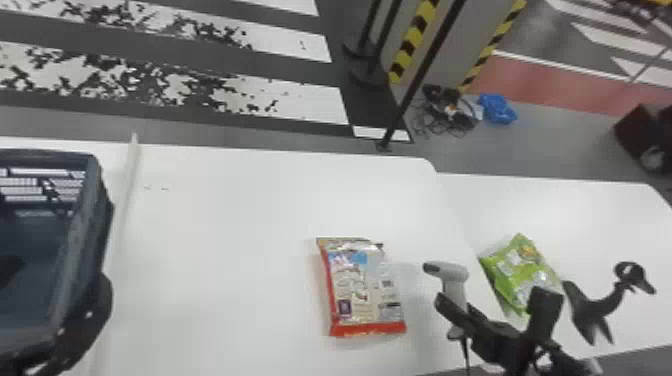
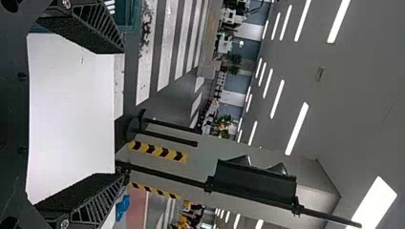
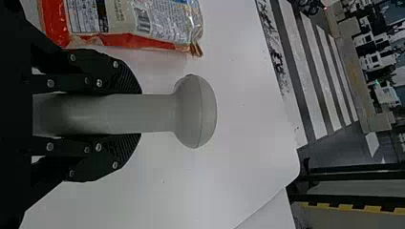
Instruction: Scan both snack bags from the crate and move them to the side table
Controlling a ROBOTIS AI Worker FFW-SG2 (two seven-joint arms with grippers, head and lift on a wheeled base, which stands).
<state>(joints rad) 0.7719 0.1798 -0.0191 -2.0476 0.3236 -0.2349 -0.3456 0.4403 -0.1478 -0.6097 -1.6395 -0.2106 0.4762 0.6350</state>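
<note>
The grey scanner (image 1: pixel 456 274) is gripped by my right gripper (image 1: pixel 457 311) over the table, right of the red-edged snack bag (image 1: pixel 361 287), which lies flat. In the right wrist view, the fingers of my right gripper (image 3: pixel 138 114) press both sides of the scanner's handle (image 3: pixel 114 113); part of the red bag (image 3: pixel 143 21) lies beside it. The green snack bag (image 1: pixel 520 270) rests on the side table (image 1: pixel 565 210). My left gripper (image 1: pixel 92 312) is beside the crate (image 1: pixel 102 200). In the left wrist view, my left gripper (image 2: pixel 122 113) stands open with nothing between its fingers.
A black gooseneck stand (image 1: pixel 597 306) is on the side table, right of the green bag. A raised white strip (image 1: pixel 129 185) runs between crate and main table (image 1: pixel 225 225). Behind the tables stands a black pole (image 1: pixel 415 85); cables (image 1: pixel 450 112) lie on the floor.
</note>
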